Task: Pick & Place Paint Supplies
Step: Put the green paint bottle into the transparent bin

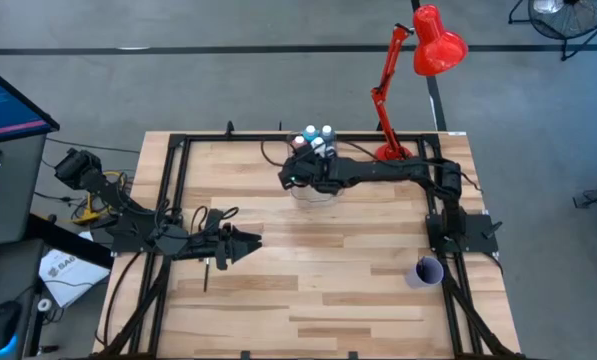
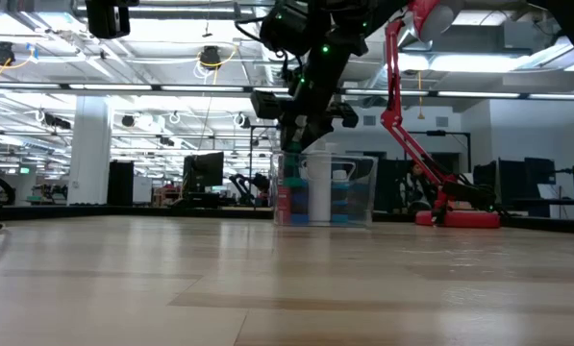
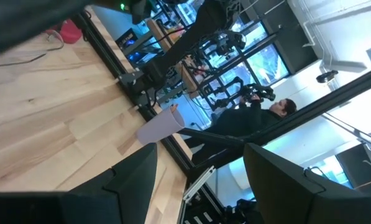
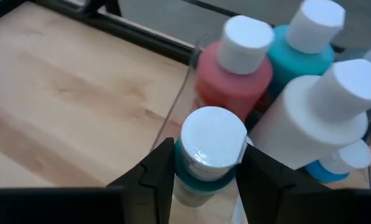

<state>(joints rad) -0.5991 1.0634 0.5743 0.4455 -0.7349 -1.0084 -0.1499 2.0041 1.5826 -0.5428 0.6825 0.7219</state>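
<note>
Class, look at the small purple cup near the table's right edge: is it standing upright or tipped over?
Standing upright. The purple cup stands on its base on the table; the left wrist view shows its length rising from the wood.

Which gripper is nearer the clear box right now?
Right. The right gripper is over the clear box, shut on a white-capped bottle. The left gripper sits open well off, toward the table's left side.

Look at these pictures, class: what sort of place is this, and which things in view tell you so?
Probably a robotics lab in a large open workspace. A wooden table framed by black rails carries two robot arms, a red desk lamp stands near its edge, and the low view shows rows of monitors under ceiling lights.
</note>
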